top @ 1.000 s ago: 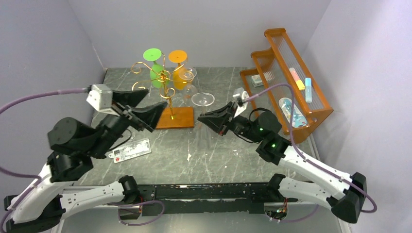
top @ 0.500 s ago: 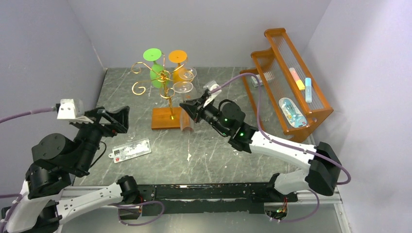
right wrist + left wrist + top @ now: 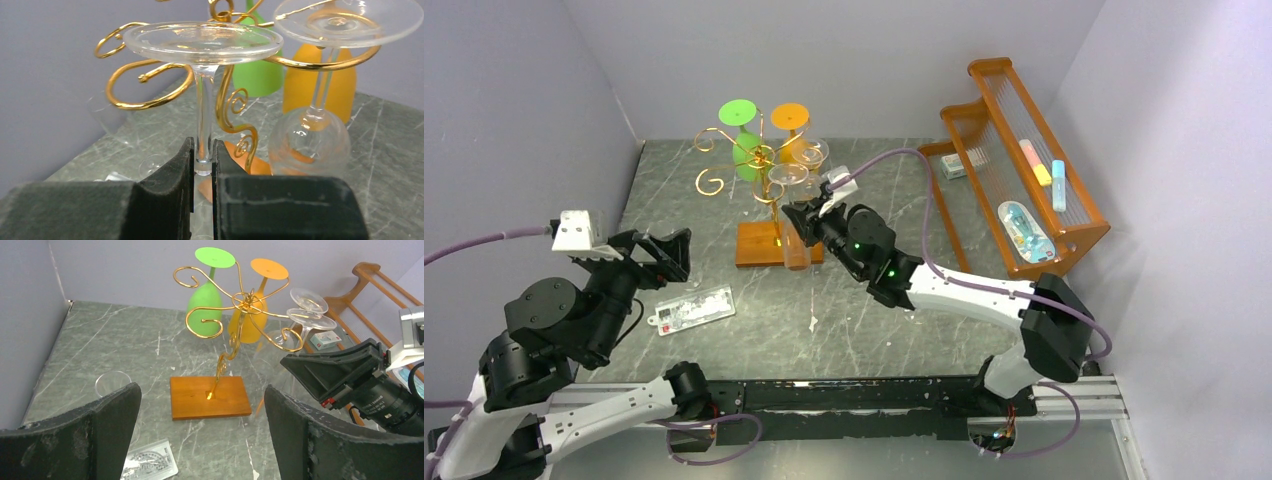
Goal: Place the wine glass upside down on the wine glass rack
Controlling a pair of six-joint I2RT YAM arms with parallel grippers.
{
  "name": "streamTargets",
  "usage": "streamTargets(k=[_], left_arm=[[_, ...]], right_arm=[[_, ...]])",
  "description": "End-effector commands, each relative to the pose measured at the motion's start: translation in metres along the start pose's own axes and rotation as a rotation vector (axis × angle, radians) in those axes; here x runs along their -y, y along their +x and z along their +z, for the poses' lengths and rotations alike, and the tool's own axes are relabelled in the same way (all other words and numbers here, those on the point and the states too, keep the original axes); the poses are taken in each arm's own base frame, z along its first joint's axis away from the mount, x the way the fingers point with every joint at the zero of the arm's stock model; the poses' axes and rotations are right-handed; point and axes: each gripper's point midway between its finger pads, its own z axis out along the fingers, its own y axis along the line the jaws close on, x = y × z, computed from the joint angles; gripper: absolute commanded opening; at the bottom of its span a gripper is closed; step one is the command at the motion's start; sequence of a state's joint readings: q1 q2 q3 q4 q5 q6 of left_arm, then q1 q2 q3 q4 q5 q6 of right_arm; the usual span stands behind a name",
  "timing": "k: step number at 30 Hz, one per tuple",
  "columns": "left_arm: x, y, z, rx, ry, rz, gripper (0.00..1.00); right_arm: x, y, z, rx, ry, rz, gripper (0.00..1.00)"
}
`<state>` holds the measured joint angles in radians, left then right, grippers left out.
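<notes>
My right gripper [image 3: 202,157] [image 3: 802,218] is shut on the stem of a clear wine glass [image 3: 202,45] [image 3: 790,178], held upside down with its foot up beside a gold scroll arm of the wine glass rack [image 3: 764,165] [image 3: 235,315]. The rack has a gold wire pole on an orange-brown wooden base [image 3: 762,244] [image 3: 209,397]. A green glass [image 3: 744,150], an orange glass [image 3: 794,140] and another clear glass [image 3: 315,75] hang on it upside down. My left gripper [image 3: 200,440] [image 3: 659,250] is open and empty, high at the left, facing the rack.
A large orange slatted shelf [image 3: 1014,170] with small items stands at the back right. A clear packet [image 3: 691,308] lies on the table left of centre. A clear cup [image 3: 112,384] stands near the left wall. Walls close in on the left, back and right.
My right gripper has moved a little left and down beside the rack, carrying the clear glass upside down to a scroll arm. My left arm has pulled back and down to the left.
</notes>
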<state>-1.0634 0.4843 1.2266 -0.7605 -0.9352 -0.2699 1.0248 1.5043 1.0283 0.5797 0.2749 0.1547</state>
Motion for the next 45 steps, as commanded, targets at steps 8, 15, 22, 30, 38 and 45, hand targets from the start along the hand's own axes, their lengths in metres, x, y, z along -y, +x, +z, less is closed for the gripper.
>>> streamTargets(k=[8,15,22,30,38,45], left_arm=[[-0.003,0.012,0.002,-0.021,-0.016,0.037,0.96],[0.000,0.015,0.003,-0.035,-0.011,0.056,0.97],[0.001,0.016,0.003,-0.031,0.001,0.045,0.96],[0.005,0.025,0.006,-0.045,0.005,0.064,0.96],[0.009,0.036,0.010,-0.069,0.005,0.080,0.97],[0.012,0.043,0.012,-0.087,0.009,0.090,0.96]], right_arm=[[-0.016,-0.013,0.032,0.049,-0.034,-0.007,0.00],[-0.035,-0.009,0.036,0.044,-0.139,0.003,0.00],[-0.045,-0.010,0.022,0.069,-0.220,-0.017,0.00],[-0.046,-0.023,0.000,0.131,-0.259,-0.011,0.00],[-0.030,-0.023,0.004,0.128,-0.168,-0.018,0.00],[-0.022,-0.002,0.019,0.066,-0.109,-0.027,0.00]])
